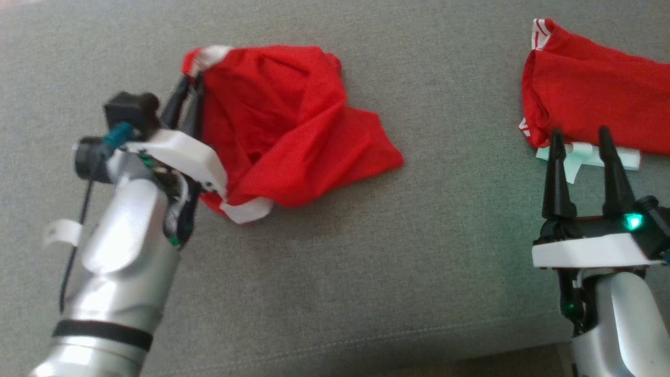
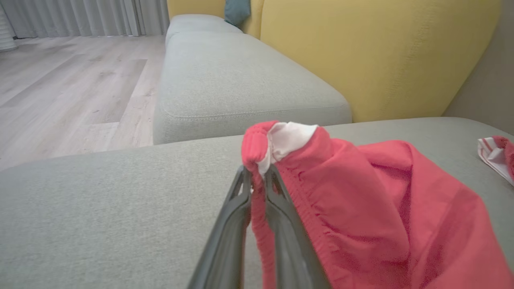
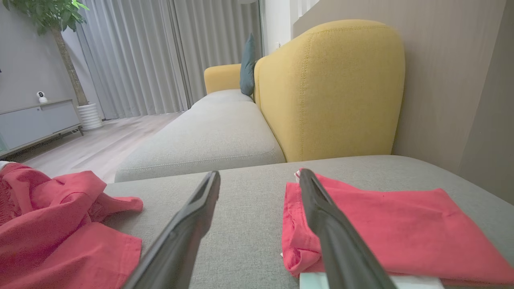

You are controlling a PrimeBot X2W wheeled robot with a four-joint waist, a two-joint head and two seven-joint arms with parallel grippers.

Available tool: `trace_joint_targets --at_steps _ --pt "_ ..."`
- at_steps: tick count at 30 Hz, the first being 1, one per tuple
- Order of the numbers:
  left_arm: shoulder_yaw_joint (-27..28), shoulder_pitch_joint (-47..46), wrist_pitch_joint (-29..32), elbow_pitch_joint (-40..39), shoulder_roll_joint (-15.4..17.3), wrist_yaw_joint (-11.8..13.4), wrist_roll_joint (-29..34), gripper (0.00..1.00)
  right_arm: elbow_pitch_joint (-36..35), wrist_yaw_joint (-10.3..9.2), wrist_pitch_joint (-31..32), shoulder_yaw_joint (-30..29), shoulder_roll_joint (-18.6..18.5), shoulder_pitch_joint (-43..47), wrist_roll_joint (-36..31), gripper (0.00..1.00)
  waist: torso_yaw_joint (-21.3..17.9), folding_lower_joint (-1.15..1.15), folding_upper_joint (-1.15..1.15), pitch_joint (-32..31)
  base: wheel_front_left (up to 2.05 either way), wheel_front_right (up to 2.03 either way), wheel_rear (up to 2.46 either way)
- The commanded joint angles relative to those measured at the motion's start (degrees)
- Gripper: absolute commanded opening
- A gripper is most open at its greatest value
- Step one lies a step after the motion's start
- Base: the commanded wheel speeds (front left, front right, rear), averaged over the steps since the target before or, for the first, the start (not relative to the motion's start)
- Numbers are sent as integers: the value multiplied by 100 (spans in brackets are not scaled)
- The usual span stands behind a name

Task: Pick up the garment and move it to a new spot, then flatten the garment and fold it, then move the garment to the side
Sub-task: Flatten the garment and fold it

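Left wrist view: the left gripper (image 2: 257,171) has its fingers clamped on the white-trimmed hem of the crumpled red garment (image 2: 381,208) on the grey sofa seat (image 2: 100,208). It looks light and floppy, so that banded edge seems the surest hold. The right gripper (image 1: 580,137) has its fingers apart.

The left arm (image 1: 120,267) comes up from the lower left of the frame and leans to the right. Its left gripper (image 1: 189,84) is closed tight, and both dark fingers (image 2: 233,224) pinch the edge of the red cloth (image 1: 282,120). The right arm (image 1: 617,319) stands at the lower right. The right gripper (image 1: 580,135) points up with its fingers wide apart, holding nothing.
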Motion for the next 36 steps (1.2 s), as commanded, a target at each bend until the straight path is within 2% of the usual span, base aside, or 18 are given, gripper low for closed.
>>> trace_joint_targets --at_steps 1,5,6,7,12,23,32,36 --pt "269 -327 -85 -75 227 41 -25 0 -208 21 -52 159 -22 -228 51 100 -3 0 0 15 0 0 0" --pt "360 -451 -148 218 296 69 -42 0 -205 21 -52 198 -22 -213 69 100 13 0 0 33 0 0 0" --pt "372 -449 -164 278 314 71 -34 40 -202 21 -52 207 -22 -208 69 100 17 0 0 31 0 0 0" --pt "382 -432 -180 317 324 75 -24 100 -199 21 -52 210 -22 -204 68 100 25 0 0 25 0 0 0" --pt "512 -152 -214 223 281 142 -17 100 -182 21 -52 183 -22 -172 60 100 150 0 0 -53 0 0 0" --pt "951 1148 -218 -1259 76 102 119 100 -55 21 -52 213 -22 -65 10 100 532 0 0 -426 0 0 0" --pt "1330 2387 -219 -2581 -343 127 150 100 74 21 -52 343 -22 54 30 100 748 0 0 -614 0 0 0" --pt "1322 2618 -219 -2864 -448 77 222 100 99 21 -52 337 -22 73 21 100 853 0 0 -636 0 0 0"
